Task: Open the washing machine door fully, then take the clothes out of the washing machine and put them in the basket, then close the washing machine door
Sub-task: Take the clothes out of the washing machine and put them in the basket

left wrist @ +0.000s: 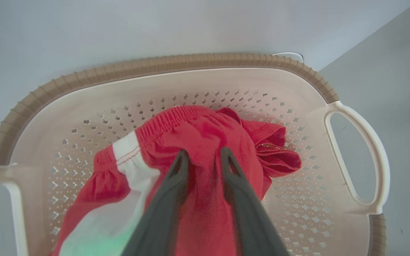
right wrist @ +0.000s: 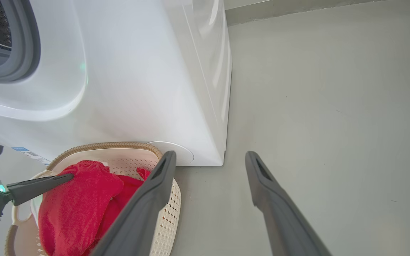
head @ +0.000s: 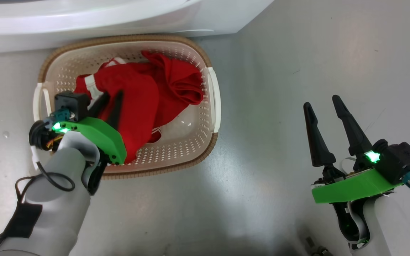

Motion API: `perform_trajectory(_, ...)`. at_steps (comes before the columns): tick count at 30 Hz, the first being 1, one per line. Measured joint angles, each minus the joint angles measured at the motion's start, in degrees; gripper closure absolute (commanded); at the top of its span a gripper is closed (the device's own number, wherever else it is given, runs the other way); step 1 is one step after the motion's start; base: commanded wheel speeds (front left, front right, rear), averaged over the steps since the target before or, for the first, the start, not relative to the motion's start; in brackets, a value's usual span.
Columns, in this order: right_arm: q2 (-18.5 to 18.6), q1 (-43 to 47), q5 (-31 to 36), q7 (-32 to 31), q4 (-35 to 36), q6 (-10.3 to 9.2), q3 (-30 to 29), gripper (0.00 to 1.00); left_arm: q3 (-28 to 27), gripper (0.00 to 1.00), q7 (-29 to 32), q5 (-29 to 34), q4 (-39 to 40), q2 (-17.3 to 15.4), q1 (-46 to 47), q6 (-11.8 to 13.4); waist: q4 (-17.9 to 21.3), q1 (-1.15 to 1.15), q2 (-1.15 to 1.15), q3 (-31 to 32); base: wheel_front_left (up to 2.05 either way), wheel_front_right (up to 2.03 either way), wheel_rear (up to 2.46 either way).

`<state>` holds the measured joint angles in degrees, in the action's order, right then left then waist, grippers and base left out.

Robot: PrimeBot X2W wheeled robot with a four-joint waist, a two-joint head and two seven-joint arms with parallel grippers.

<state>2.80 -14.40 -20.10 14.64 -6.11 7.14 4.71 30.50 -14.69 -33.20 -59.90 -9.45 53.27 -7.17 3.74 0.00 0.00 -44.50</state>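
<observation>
- So, this looks like the drop-off step: clothes (head: 144, 96) are piled in the basket (head: 126, 38), right against the washer (head: 84, 21).
- Left gripper (left wrist: 203, 154) is down in the basket, fingers (left wrist: 169, 199) slightly apart with red cloth between them. Can't tell if it's pinching.
- Right gripper (head: 321, 101) is spread wide and empty, right of the basket.
- Next, I'd guess: let go, lift clear of the basket, then go shut the door.
</observation>
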Motion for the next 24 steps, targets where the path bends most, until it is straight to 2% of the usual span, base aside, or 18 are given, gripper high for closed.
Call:
perform_trajectory(10,0.0,0.0,0.1,0.0,-0.9,0.00,-0.2,0.00,0.0,0.00,0.0,-0.7,2.9,-0.1,-1.1,0.0,-0.7,0.00,0.00,2.6,0.00,0.00,0.00)
perform_trajectory(24,0.0,3.5,2.3,0.0,-3.4,0.00,-1.0,0.00,-5.4,0.00,0.0,0.0,8.3,-0.2,-12.4,0.0,-1.8,0.00,0.00,12.7,0.00,0.00,0.00)
